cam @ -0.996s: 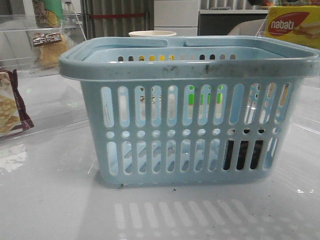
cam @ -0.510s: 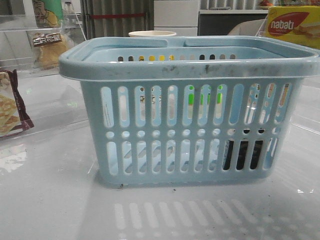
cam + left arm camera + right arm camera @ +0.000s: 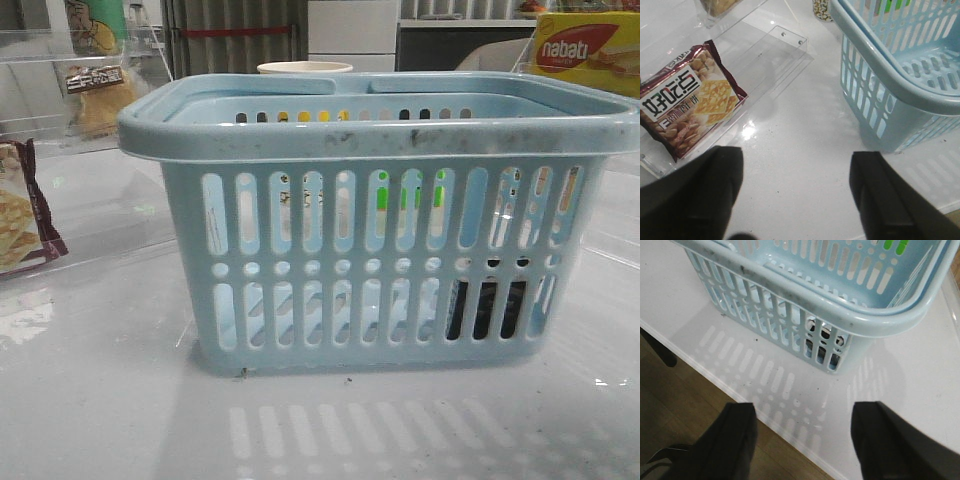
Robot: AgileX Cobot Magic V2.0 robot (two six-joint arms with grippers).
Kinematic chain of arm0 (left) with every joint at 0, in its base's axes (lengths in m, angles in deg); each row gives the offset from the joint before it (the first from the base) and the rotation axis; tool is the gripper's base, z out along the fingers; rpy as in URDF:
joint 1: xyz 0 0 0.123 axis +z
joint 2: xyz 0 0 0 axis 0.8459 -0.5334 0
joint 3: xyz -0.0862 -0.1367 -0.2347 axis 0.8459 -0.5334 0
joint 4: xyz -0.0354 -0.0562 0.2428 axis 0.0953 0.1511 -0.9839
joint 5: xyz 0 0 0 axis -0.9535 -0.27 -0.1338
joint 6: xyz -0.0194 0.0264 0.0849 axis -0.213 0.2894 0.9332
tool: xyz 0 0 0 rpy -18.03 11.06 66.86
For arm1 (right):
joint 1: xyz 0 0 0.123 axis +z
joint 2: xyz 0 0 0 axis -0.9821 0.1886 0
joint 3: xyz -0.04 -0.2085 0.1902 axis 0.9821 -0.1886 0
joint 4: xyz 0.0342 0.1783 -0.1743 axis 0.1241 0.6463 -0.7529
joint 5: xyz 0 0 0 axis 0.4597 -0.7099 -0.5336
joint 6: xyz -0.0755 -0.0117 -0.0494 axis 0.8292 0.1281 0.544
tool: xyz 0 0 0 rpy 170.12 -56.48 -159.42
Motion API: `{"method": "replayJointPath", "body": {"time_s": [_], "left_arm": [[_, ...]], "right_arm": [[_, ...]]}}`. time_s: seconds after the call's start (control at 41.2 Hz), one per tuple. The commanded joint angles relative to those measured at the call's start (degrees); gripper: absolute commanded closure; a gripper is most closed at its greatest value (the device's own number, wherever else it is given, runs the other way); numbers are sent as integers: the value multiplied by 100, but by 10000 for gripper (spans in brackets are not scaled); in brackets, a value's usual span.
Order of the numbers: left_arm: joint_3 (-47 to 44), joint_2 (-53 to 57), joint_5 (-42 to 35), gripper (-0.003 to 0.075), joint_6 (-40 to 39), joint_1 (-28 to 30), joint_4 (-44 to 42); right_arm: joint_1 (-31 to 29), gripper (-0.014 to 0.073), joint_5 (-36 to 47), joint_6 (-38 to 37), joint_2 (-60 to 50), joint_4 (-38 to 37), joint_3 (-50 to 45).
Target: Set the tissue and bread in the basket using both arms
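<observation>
While both grippers stay wide apart and hold nothing, the basket (image 3: 380, 220) sits on the table (image 3: 100, 400).
Left gripper (image 3: 795, 192) and right gripper (image 3: 802, 440) hang in front of it; tissue (image 3: 487, 308) shows dark inside the basket; bread (image 3: 97, 95) waits far back.

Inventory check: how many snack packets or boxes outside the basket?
3. The cracker packet lies left of the basket. The bread stands at back left. The nabati box sits at back right. Others may be hidden behind the basket.

You're looking across a glossy white table (image 3: 100, 400) that mirrors the overhead light. Behind it stand white drawers (image 3: 352, 30) and a grey ribbed panel (image 3: 235, 35). Below the table edge, wooden floor (image 3: 670, 390) shows.
</observation>
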Motion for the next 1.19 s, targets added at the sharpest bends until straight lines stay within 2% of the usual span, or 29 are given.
{"method": "replayJointPath", "body": {"time_s": [0.0, 0.243, 0.486, 0.777, 0.996, 1.166], "left_arm": [[299, -416, -611, 69, -4, -36, 15], [1270, -2191, -912, 66, -4, -25, -329], [2902, -4050, -935, 66, -4, 566, -271], [4789, -5650, -991, 66, -15, 1107, -53], [5567, -6498, -1495, 66, -15, 1166, 102], [5716, -6936, -1940, 66, -15, 1153, 106]], "right_arm": [[-5, 75, 358, 38, 2, -52, 155], [-5, 75, 358, 38, 2, -52, 155], [-5, 75, 358, 38, 2, -52, 155], [-5, 75, 358, 38, 2, -52, 155], [-5, 75, 358, 38, 2, -52, 155], [-5, 75, 358, 38, 2, -52, 155]]}}
